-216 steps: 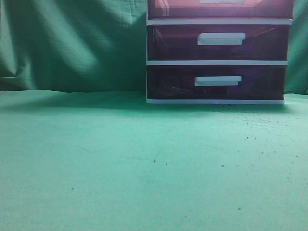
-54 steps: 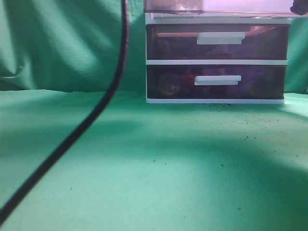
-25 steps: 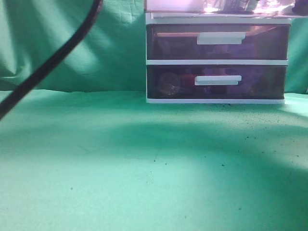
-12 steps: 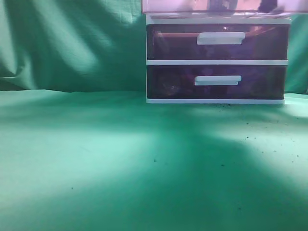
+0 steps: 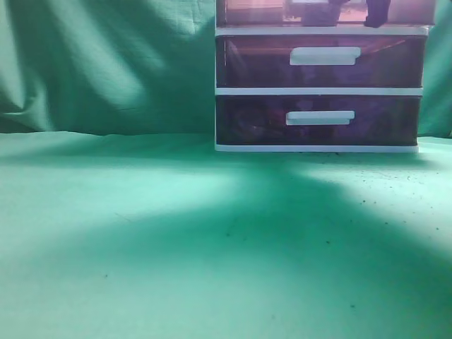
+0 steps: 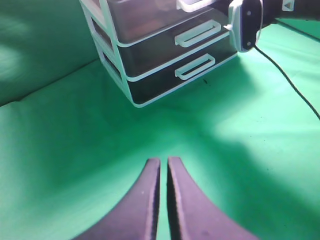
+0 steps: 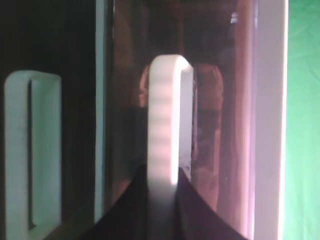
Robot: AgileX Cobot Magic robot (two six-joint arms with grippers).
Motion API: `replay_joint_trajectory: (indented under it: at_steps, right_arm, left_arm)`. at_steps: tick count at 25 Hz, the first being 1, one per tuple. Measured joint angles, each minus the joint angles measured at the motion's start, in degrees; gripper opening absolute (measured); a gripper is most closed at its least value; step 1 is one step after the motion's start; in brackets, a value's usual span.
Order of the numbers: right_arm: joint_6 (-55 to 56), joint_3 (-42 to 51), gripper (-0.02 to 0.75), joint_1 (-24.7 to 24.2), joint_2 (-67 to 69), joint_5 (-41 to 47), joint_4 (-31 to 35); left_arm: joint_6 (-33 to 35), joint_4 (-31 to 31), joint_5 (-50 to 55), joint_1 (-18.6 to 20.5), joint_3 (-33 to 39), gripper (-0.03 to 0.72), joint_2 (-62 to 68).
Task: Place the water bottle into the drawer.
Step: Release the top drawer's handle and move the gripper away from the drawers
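The top reddish-purple drawer [image 5: 254, 13] sits at the top edge of the exterior view, in the white-framed unit [image 5: 318, 91]. In the right wrist view my right gripper [image 7: 163, 172] is shut on the drawer's white bar handle [image 7: 164, 125], one dark finger on each side. It shows as a dark shape on the drawer front [image 5: 321, 13]. My left gripper [image 6: 163, 161] is shut and empty, well above the green cloth and far in front of the unit [image 6: 150, 60]. The water bottle is not clearly visible; only blurred reddish shapes show behind the drawer's translucent front [image 7: 210, 125].
Two darker purple drawers [image 5: 321, 62] [image 5: 318, 120] sit shut below the top one. Green cloth [image 5: 176, 233] covers the table and hangs behind it. The right arm's wrist [image 6: 245, 25] and its black cable [image 6: 290, 80] lie right of the unit.
The top drawer, which stuck out towards the camera half a second ago, has slid back into the unit. The black cable seen earlier has swung left out of the exterior view.
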Motion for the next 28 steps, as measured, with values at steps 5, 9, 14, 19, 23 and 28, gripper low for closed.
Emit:
replay_joint_trajectory:
  at_steps: [5,9,14,19,23,28]
  right_arm:
    - [-1.24,-1.92,0.091,-0.13,1.76,-1.01,-0.23]
    - [-1.24,-2.16,0.091,-0.13,2.27,-1.56,-0.50]
    - [0.53,-2.22,0.091,-0.13,2.27,-2.36,-0.63]
    - [1.54,-2.52,0.346,0.23,2.27,-2.68,-1.15]
    - [1.89,-2.66,0.501,1.00,2.27,-2.05,-1.41]
    - [3.62,-2.66,0.512,2.27,2.27,1.52,-1.41]
  left_arm:
    - [0.13,-0.14,-0.49,0.00,0.75,0.000,-0.29]
    - [0.13,-0.27,-0.49,0.00,0.84,0.000,-0.29]
    - [0.26,-0.27,-0.49,0.00,0.84,0.000,-0.29]
    - [0.30,-0.27,-0.49,0.00,0.84,0.000,-0.29]
    - [0.41,-0.27,-0.49,0.00,0.84,0.000,-0.29]
    - [0.41,-0.27,-0.49,0.00,0.84,0.000,-0.29]
